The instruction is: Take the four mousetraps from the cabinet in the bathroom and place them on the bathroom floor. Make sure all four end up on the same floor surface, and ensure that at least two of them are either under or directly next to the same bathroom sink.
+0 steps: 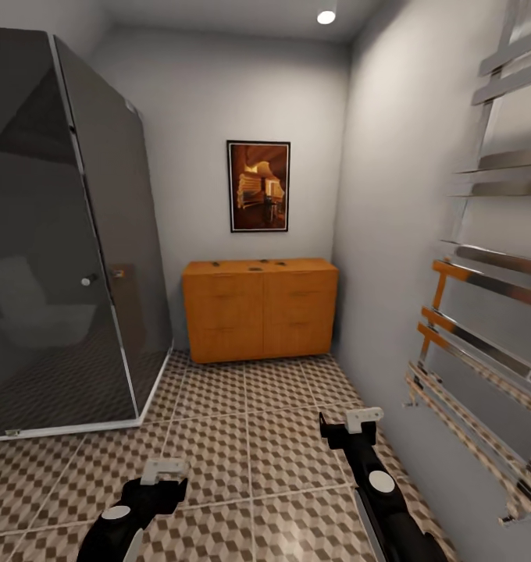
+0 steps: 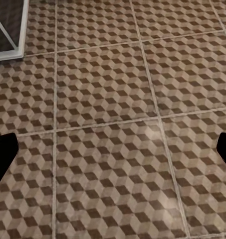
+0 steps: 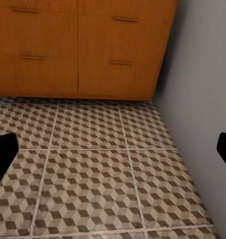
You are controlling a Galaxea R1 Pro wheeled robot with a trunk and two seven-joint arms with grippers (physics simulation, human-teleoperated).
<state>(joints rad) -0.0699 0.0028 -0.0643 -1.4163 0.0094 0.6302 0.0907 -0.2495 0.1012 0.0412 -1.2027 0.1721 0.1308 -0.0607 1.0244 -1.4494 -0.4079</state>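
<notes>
We face the cabinet [image 1: 259,309] at the far wall, across the bathroom floor [image 1: 242,445]. Small dark things on its flat top look like the mousetraps [image 1: 255,268], too small to confirm. They lie straight ahead, well apart from both claws. Left claw [image 1: 165,469] and right claw [image 1: 362,420] spread wide, empty; the right is nearer.

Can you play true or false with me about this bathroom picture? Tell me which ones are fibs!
1. The mousetraps lie on top of the cabinet. True.
2. The left gripper holds a mousetrap. False: both it and the right gripper are open and empty.
3. A picture hangs on the wall above the cabinet. True.
4. The cabinet's drawers are pulled open. False: they are all closed.
5. The bathroom floor is plain white. False: it has a brown cube pattern.
</notes>
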